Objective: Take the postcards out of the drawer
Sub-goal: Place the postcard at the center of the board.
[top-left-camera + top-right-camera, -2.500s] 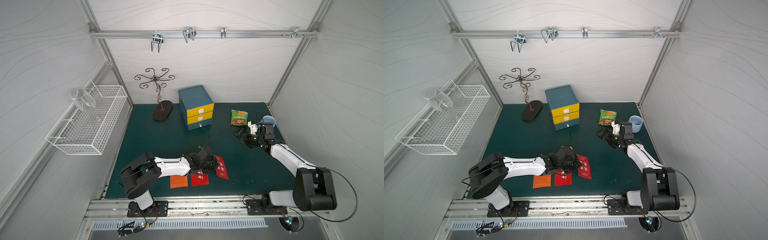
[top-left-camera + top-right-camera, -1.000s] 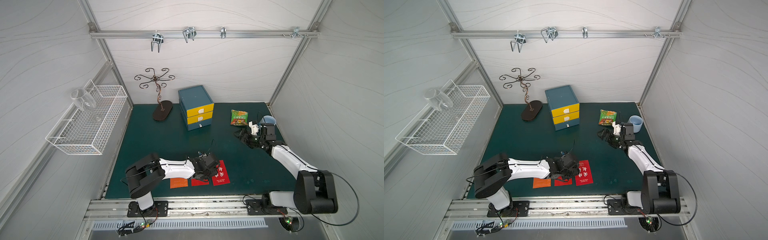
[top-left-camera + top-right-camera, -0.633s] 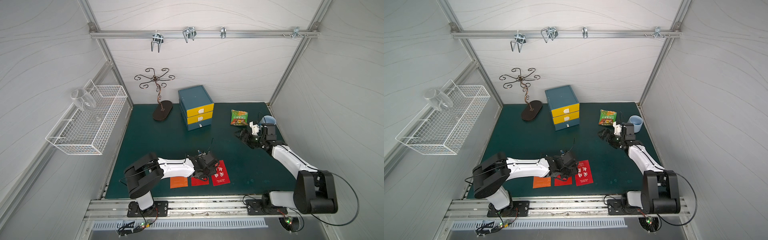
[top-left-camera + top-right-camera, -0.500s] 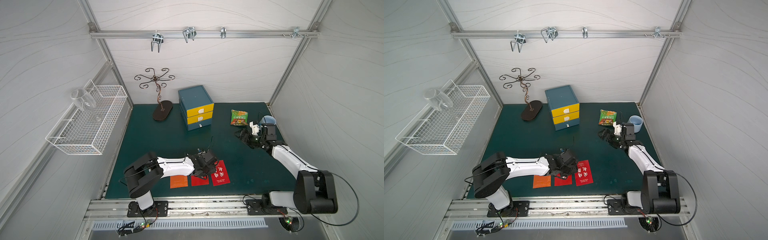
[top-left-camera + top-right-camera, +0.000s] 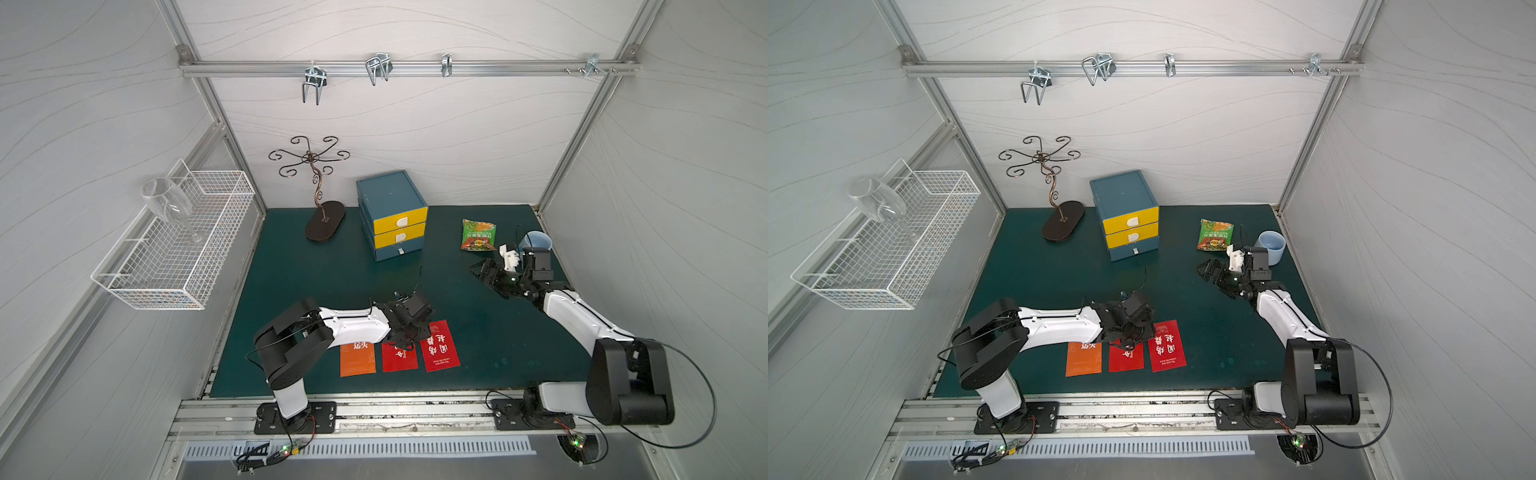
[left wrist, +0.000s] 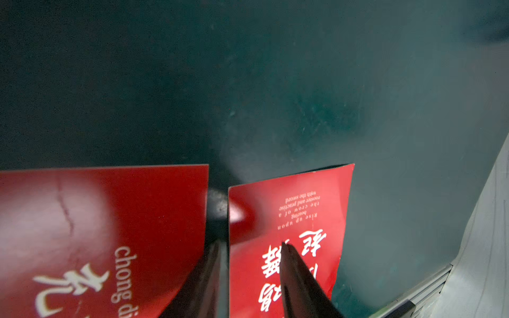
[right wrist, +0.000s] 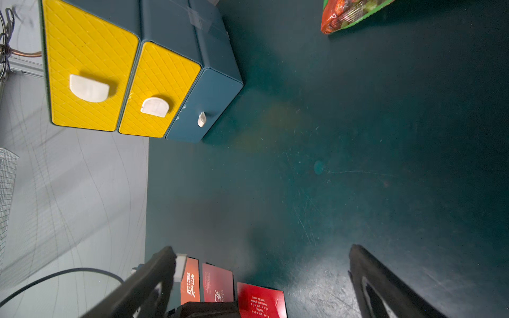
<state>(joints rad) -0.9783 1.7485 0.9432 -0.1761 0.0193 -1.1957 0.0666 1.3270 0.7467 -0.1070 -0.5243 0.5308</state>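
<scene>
The left hand hung low over the postcards in both top views, its jaws hidden there under the wrist. The right hand stood wide and empty well apart, near the green snack packet. The three cards lay flat in a row near the front edge of the desk: the orange postcard, the middle red postcard and the outer red postcard. Each had its long axis running front to back. The drawer unit sat far behind them, with no drawer pulled out enough to show its inside.

From the left wrist, the left hand was narrowly parted and held nothing. One finger lay along the gap between the two red cards. The other lay over the outer red postcard, which stretched lengthwise ahead of the fingers.

From the right wrist, the right hand gaped over bare desk. The cards showed far off between its fingers, beside the left hand's dark body.

By my reading all the cards were out and the left arm was much the nearer. The coming move would call only for a straight lift clear of them.
</scene>
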